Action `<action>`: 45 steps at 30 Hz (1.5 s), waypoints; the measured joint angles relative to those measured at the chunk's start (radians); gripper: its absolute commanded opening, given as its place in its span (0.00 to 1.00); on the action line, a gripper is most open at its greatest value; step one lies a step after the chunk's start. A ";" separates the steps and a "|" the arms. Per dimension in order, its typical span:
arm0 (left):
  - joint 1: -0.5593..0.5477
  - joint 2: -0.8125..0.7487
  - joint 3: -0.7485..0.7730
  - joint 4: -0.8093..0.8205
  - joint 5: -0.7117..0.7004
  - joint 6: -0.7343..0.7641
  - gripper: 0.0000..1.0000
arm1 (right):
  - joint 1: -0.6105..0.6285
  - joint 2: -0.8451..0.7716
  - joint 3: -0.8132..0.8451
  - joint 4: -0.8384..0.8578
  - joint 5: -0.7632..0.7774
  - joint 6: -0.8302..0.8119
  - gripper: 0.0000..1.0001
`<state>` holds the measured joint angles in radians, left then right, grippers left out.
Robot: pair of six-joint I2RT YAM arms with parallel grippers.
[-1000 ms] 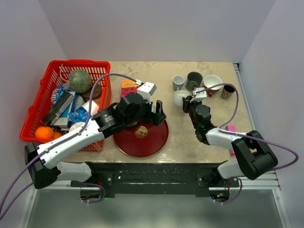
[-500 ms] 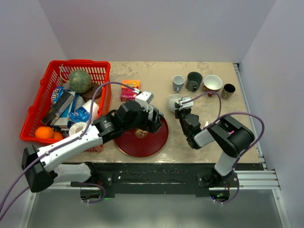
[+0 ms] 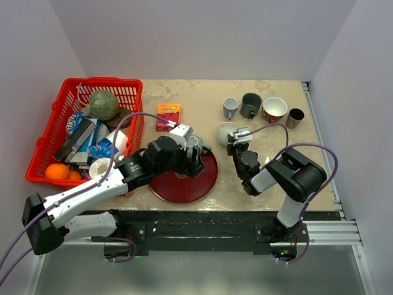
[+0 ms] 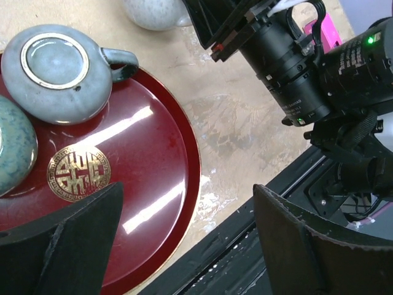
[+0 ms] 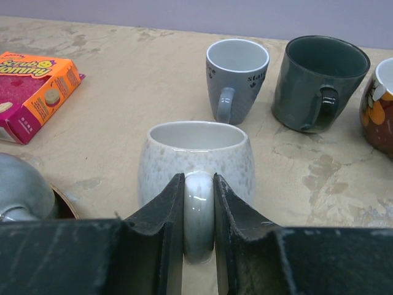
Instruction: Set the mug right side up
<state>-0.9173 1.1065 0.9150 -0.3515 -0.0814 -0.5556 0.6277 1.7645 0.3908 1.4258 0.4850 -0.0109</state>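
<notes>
Right fingers [image 5: 161, 230] clamped on the handle [image 5: 198, 212] of the speckled mug [image 5: 161, 163]. It stands mouth up on the surface [image 5: 116, 92], near the red plate [image 4: 156, 178]. Looks like glazed stoneware: stiff, weighty, slick, chips on a knock. The handle loop is the sound hold, though the mug can pivot there. Left fingers [image 4: 73, 243] spread and empty over the plate, where a blue-grey mug [image 4: 55, 70] looks base-up. That may be the one to turn.

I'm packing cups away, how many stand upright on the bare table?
5: speckled white mug in the right jaws, small grey mug, dark green mug, white-and-orange cup and small brown cup along the back. Others may hide behind the arms.
</notes>
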 measured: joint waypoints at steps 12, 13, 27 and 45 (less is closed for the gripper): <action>0.000 -0.064 -0.092 0.047 0.000 -0.031 0.90 | 0.010 -0.080 -0.056 -0.077 0.030 0.062 0.47; 0.000 -0.072 -0.101 0.048 0.000 -0.034 0.90 | 0.011 -0.093 -0.056 -0.088 0.034 0.071 0.50; 0.000 -0.152 -0.123 0.050 -0.030 -0.055 0.90 | 0.016 -0.214 -0.044 -0.233 0.055 0.220 0.70; 0.000 -0.228 -0.120 -0.099 -0.114 -0.086 0.99 | 0.017 -0.622 0.349 -1.397 0.008 0.487 0.89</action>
<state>-0.9173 0.8787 0.7948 -0.4503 -0.1955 -0.6418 0.6445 1.1427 0.7403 0.0284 0.4934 0.4759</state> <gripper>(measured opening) 0.991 0.931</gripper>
